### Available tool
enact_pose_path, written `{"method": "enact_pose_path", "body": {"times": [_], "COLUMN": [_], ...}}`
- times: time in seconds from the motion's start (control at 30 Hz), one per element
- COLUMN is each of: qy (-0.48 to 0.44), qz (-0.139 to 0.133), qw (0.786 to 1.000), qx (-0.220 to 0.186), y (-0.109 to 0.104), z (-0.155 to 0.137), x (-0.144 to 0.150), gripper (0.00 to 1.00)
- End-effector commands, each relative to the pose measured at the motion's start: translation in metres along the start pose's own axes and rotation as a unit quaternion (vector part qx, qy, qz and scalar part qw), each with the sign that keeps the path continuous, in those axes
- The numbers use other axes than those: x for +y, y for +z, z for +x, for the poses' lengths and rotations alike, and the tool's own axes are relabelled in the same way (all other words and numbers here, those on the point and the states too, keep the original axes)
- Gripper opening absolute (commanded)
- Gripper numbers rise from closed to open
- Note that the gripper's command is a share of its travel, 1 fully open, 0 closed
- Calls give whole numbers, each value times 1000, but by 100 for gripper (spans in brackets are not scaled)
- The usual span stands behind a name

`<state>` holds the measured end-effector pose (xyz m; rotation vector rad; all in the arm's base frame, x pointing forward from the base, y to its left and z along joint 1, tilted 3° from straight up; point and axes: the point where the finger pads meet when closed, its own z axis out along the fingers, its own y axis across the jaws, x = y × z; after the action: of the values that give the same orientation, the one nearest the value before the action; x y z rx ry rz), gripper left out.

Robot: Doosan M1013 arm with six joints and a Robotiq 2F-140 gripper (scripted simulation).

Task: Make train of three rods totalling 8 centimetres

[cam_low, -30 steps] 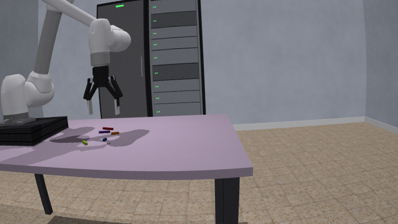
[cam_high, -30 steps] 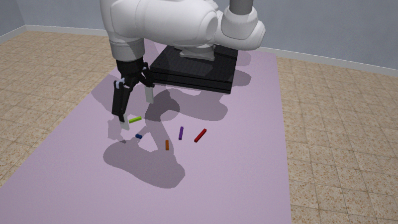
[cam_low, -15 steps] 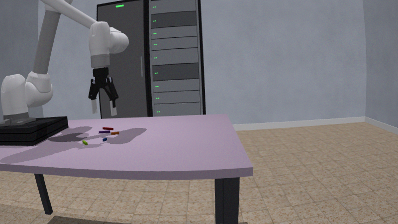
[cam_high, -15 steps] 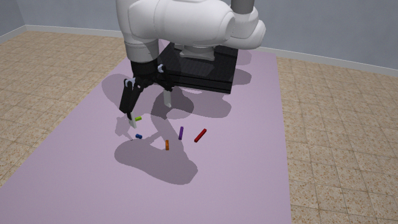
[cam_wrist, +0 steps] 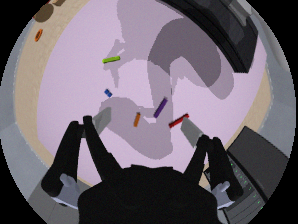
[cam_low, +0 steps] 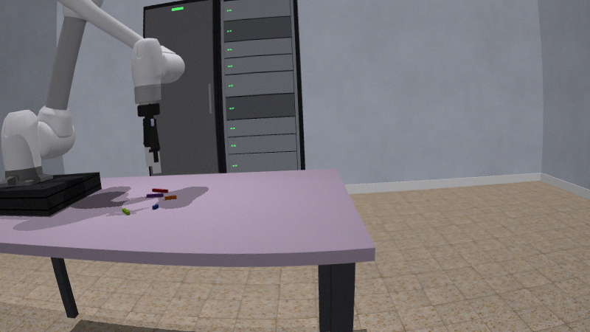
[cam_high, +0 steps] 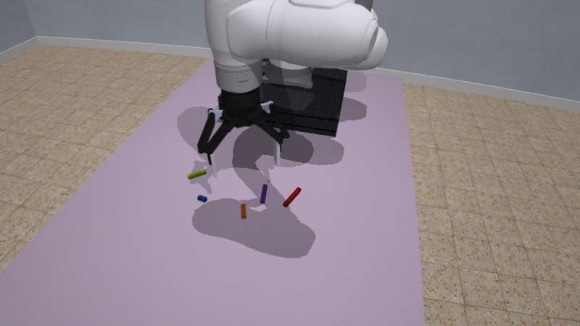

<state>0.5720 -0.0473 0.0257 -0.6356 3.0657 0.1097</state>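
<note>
Five rods lie apart on the lilac table. The lime rod (cam_high: 196,174) is at the left, the blue rod (cam_high: 201,198) in front of it. The orange rod (cam_high: 243,211), the purple rod (cam_high: 263,193) and the red rod (cam_high: 291,197) lie in the middle. They show in the exterior view too: lime (cam_low: 125,211), blue (cam_low: 155,206), orange (cam_low: 170,197), purple (cam_low: 154,195), red (cam_low: 159,190). My gripper (cam_high: 244,164) hangs open and empty well above the table, over the purple rod; it also shows in the wrist view (cam_wrist: 143,123).
The arm's black base (cam_high: 308,105) stands on the table behind the rods. A dark cabinet (cam_low: 223,86) stands beyond the table's far edge.
</note>
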Motion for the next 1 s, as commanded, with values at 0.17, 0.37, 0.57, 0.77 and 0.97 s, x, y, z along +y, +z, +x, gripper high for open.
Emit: {"method": "enact_pose_path", "body": {"times": [0.17,0.37,0.57,0.77,0.97], "qy": [170,187,187,187,187], "qz": [8,8,8,8,8], "qw": [985,982,982,982,982], "qx": [4,4,4,4,4], "y": [6,7,7,7,7], "z": [-1,0,0,0,0], "x": [37,41,41,41,41], "gripper": [100,15,15,15,15]}}
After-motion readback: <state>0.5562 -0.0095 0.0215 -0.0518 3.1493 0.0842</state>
